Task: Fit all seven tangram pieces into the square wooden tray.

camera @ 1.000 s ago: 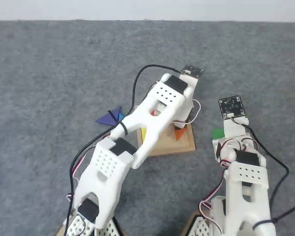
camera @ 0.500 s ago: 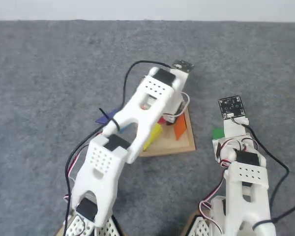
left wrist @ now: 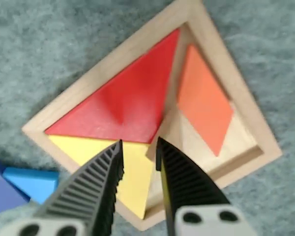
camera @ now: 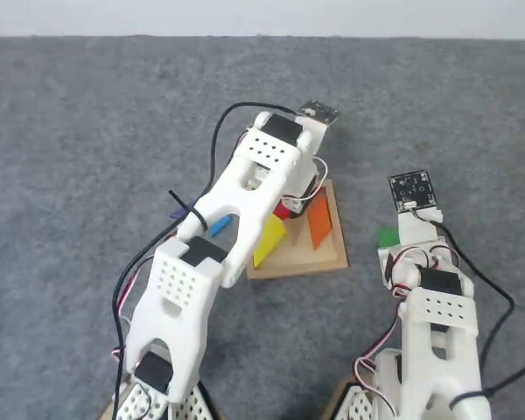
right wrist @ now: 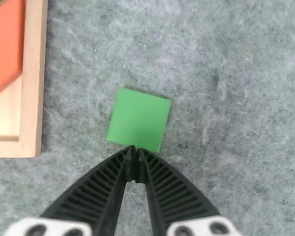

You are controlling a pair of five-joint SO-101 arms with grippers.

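Note:
The square wooden tray (left wrist: 88, 89) holds a large red triangle (left wrist: 123, 103), a yellow triangle (left wrist: 135, 172) and an orange parallelogram (left wrist: 204, 105). My left gripper (left wrist: 137, 145) hovers over the seam between red and yellow, slightly open with nothing between its fingers. In the high view the left arm (camera: 245, 188) covers the tray's (camera: 297, 264) back left. A green square (right wrist: 139, 119) lies on the carpet right of the tray. My right gripper (right wrist: 135, 150) is shut, its tips at the square's near edge. A light blue piece (camera: 220, 225) and a dark blue triangle (camera: 177, 213) lie left of the tray.
Grey carpet covers the table, with open room at the back and far left. The tray's right rim (right wrist: 32, 73) runs close to the green square (camera: 387, 236). Bare tray floor (left wrist: 187, 132) shows beside the orange piece.
The left arm has swung left and toward the back over the tray, uncovering the yellow and orange pieces. The right arm has not moved.

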